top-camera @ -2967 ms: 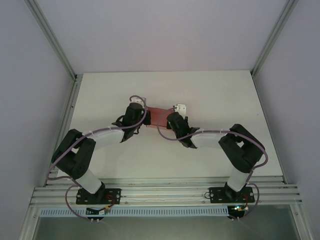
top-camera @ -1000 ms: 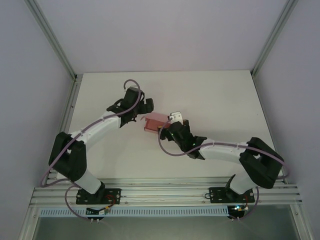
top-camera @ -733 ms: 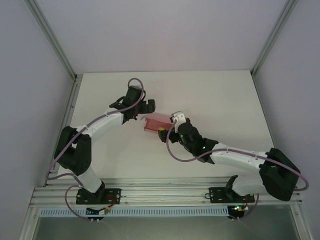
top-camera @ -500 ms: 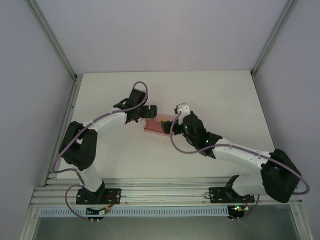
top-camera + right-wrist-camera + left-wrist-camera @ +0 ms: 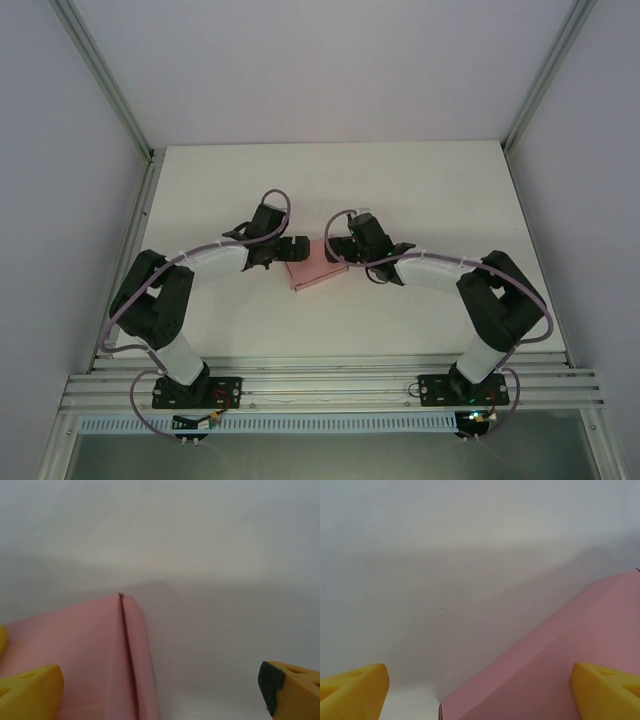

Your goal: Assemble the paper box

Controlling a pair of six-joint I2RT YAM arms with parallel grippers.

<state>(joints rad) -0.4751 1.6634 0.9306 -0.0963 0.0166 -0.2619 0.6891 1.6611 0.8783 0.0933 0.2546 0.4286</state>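
Left end effector: released, jaws spread wide. In the left wrist view its yellow fingertips stand far apart. One is clear of the card; the other overlaps the pink surface, and contact cannot be told.

Right end effector: released, jaws wide. In the right wrist view one fingertip sits at the card's edge and the other is well clear of it.

Box: pink, lying low on the tabletop near its middle, between the two end effectors and partly beneath both. A fold line shows along it in the right wrist view.

Both arms reach inward toward it.
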